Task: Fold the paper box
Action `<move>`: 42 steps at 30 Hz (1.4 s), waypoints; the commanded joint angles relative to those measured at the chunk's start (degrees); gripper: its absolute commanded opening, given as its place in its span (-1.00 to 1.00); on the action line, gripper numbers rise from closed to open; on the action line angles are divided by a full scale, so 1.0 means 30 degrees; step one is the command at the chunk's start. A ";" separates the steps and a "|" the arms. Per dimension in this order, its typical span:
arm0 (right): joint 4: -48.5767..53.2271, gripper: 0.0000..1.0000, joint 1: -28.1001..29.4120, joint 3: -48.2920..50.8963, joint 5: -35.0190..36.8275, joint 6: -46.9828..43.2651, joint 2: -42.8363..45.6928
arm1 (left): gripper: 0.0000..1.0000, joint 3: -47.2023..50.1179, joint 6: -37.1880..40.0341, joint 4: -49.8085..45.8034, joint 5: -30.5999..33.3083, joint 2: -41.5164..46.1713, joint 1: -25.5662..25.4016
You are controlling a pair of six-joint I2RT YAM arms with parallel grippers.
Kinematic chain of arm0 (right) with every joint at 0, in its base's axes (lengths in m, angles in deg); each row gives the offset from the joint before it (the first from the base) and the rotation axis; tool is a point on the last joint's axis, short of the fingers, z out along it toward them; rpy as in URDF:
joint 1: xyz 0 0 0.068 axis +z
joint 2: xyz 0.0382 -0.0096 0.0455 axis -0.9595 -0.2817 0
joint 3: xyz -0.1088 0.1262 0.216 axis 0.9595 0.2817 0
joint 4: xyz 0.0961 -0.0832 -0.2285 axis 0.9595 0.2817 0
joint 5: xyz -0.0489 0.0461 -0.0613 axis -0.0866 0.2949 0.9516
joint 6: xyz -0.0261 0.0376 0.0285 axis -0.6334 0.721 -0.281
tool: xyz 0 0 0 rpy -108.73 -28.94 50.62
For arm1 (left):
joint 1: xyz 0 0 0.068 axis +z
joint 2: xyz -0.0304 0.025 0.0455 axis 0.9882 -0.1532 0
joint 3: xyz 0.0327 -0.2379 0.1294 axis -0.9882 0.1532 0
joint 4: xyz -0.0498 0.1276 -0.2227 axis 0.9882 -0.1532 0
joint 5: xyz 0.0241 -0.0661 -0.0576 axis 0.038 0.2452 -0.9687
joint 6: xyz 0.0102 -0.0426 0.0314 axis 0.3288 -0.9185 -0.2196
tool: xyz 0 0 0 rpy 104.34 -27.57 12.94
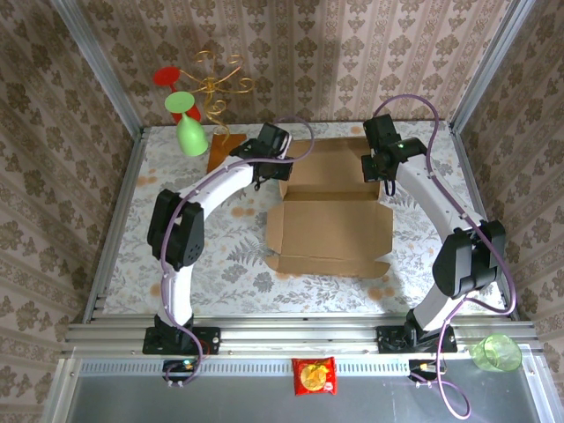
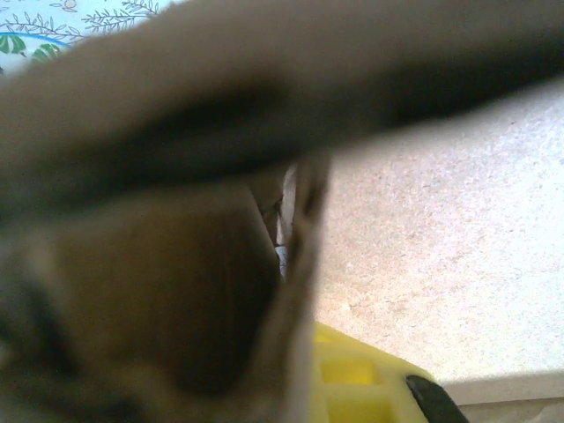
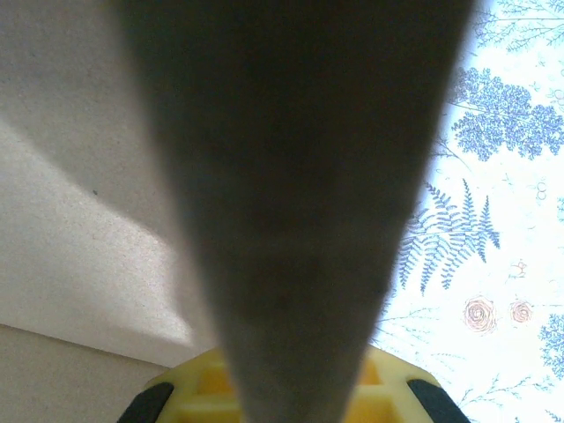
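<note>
The paper box (image 1: 328,233) lies opened out in the middle of the table, brown and unprinted, its flaps spread and its far half raised into low walls. My left gripper (image 1: 280,170) sits at the far-left wall of the box and is shut on that flap. Up close, the blurred flap edge (image 2: 300,264) runs down beside the yellow finger (image 2: 352,379). My right gripper (image 1: 381,172) is at the far-right wall, shut on that flap. In the right wrist view the flap (image 3: 291,176) rises straight out from between the yellow fingers (image 3: 388,388).
A wooden slab (image 1: 218,150) with a gold wire stand holding a green glass (image 1: 192,137) and red glasses stands at the back left. A snack packet (image 1: 314,375) and a green cup (image 1: 496,352) lie on the front ledge. Patterned walls close in the table (image 1: 220,260).
</note>
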 commanded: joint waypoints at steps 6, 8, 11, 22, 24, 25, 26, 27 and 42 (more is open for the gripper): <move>0.0004 -1.00 0.0298 -0.0335 -0.0496 -0.0007 -0.0262 | -0.48 0.1024 0.0173 0.0823 -0.0351 0.0664 -0.0147; 0.0005 -1.00 0.0289 -0.0269 -0.0520 0.0027 -0.0268 | -0.37 0.1431 -0.0308 0.1318 -0.0739 0.1040 0.0035; 0.0018 -1.00 0.0299 -0.0166 -0.0492 0.0027 -0.0201 | -0.25 0.2186 -0.1335 0.2131 -0.1304 0.1989 0.0422; -0.0032 -1.00 0.0273 -0.0099 -0.0550 0.0178 -0.0334 | -0.11 0.3049 -0.2234 0.2441 -0.3898 0.3577 0.1319; 0.0008 -1.00 0.0279 -0.0150 -0.0552 0.0198 -0.0320 | -0.10 0.3259 -0.2159 0.2381 -0.3919 0.3738 0.1346; 0.0030 -1.00 0.0243 -0.0156 -0.0553 0.0203 -0.0329 | -0.10 0.3365 -0.2187 0.2342 -0.3867 0.3821 0.1370; 0.0049 -1.00 0.0273 -0.0192 -0.0580 0.0201 -0.0347 | -0.10 0.3491 -0.2194 0.2375 -0.3834 0.3966 0.1405; 0.0080 -1.00 0.0263 -0.0210 -0.0580 0.0203 -0.0347 | -0.10 0.3628 -0.2217 0.2426 -0.3796 0.4140 0.1465; 0.0336 -1.00 -0.0411 -0.0146 -0.1340 0.0884 -0.0544 | -0.13 0.5990 -0.2354 0.2144 -0.3299 0.6521 0.1524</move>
